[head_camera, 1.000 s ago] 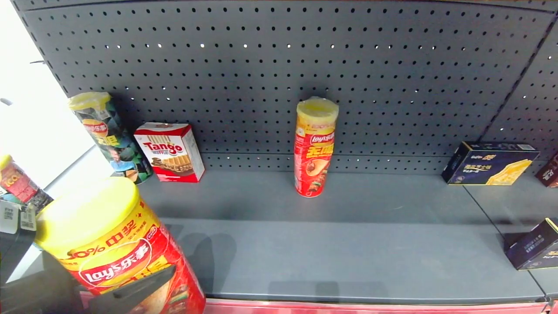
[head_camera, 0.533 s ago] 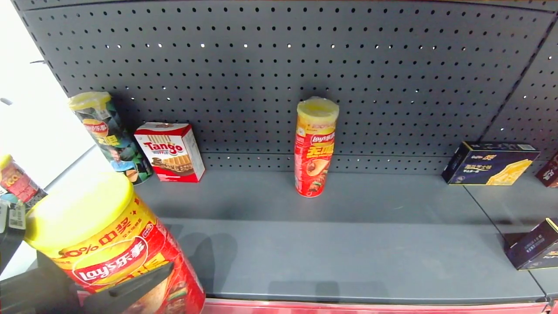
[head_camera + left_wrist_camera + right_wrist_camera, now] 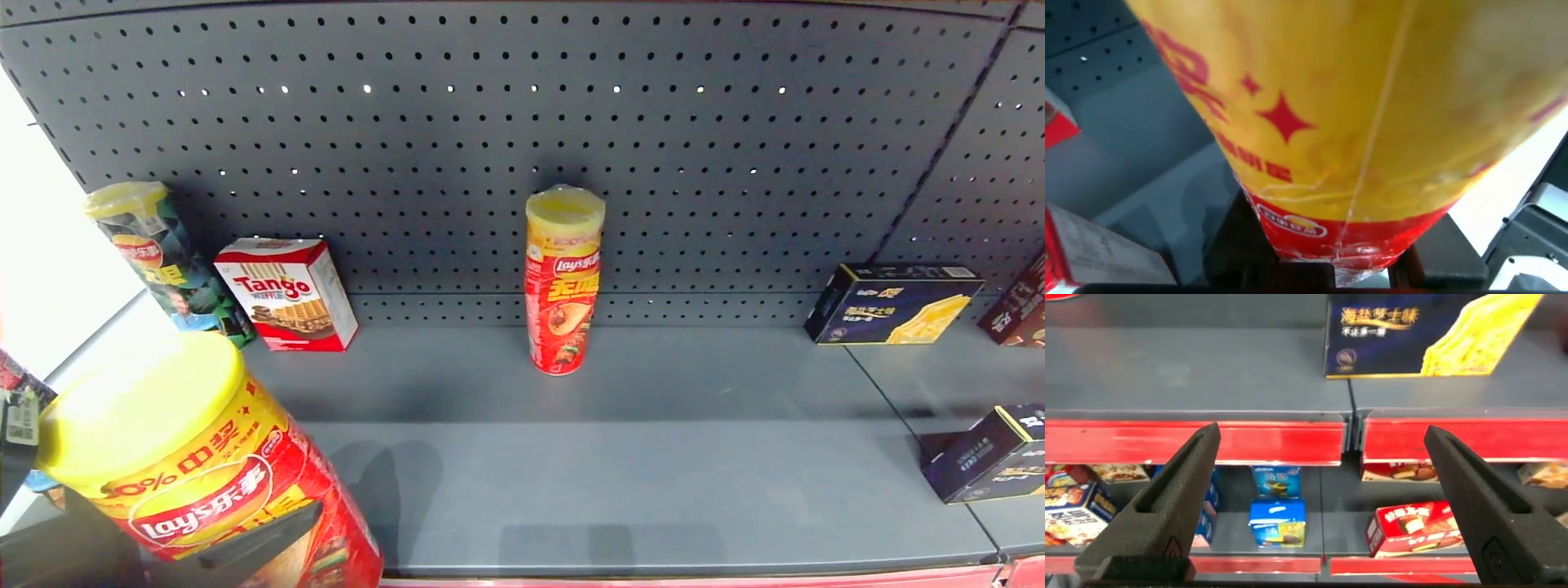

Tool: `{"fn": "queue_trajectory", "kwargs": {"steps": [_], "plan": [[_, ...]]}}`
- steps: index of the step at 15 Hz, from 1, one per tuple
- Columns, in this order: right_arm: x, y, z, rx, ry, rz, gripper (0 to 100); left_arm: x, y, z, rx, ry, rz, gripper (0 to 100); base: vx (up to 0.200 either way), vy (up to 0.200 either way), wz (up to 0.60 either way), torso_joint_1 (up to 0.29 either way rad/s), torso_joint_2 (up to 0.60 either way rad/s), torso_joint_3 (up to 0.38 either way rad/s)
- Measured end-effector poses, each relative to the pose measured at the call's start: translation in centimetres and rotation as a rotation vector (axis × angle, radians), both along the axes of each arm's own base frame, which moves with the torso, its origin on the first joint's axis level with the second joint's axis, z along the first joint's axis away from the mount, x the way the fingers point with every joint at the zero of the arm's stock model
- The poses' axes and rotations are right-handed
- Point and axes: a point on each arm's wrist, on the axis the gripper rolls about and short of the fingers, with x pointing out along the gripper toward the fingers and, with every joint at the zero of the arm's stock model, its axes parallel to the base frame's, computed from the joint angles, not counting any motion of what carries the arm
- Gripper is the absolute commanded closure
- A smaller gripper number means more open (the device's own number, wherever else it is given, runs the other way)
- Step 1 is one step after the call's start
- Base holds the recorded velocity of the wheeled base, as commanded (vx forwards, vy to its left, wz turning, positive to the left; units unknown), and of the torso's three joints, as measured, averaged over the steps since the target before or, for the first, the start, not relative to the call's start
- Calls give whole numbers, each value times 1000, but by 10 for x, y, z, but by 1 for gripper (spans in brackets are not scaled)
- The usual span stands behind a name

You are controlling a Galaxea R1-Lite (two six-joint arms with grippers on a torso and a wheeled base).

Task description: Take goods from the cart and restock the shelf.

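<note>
My left gripper (image 3: pixel 175 551) grasps the yellow-lidded red crisp tube (image 3: pixel 163 441) round the middle, probably to stand it on the grey metal shelf (image 3: pixel 653 482).

Edges and a gripper are eating into the packs here!
The held red chip can (image 3: pixel 204 474) runs off the head view's bottom edge, its middle partly behind the left gripper (image 3: pixel 167 551). In the left wrist view both its ends are out of frame. A dark blue box (image 3: pixel 988 453) and a dark red box (image 3: pixel 1020 310) are clipped by the right edge.
</note>
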Motion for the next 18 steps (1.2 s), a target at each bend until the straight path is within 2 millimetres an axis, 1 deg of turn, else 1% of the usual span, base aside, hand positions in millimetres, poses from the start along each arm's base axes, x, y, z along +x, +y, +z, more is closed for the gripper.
{"fn": "queue_trajectory", "kwargs": {"steps": [4,5,7,9,11,13,16,18], "plan": [[-1,0,2,-25,0,17,0,0,0,-1,2,4,3,100,0,0,0,0,0,0],[-3,1,15,-27,-32,36,0,0,0,-1,2,5,3,100,0,0,0,0,0,0],[-7,1,51,-32,-73,88,0,0,0,0,0,-2,-2,100,0,0,0,0,0,0],[3,2,89,-73,-69,169,0,-1,-1,1,1,-5,-16,100,0,0,0,0,0,0],[23,3,120,-104,-60,246,0,-1,-4,4,-5,-16,-39,100,0,0,0,0,0,0],[48,6,138,-115,-14,304,0,-1,-6,6,-6,-18,-53,100,0,0,0,0,0,0],[89,18,158,-114,21,421,0,-2,-8,4,4,-16,-71,100,0,0,0,0,0,0],[114,31,163,-108,53,497,0,-3,-10,4,20,-30,-85,100,0,0,0,0,0,0]]}}
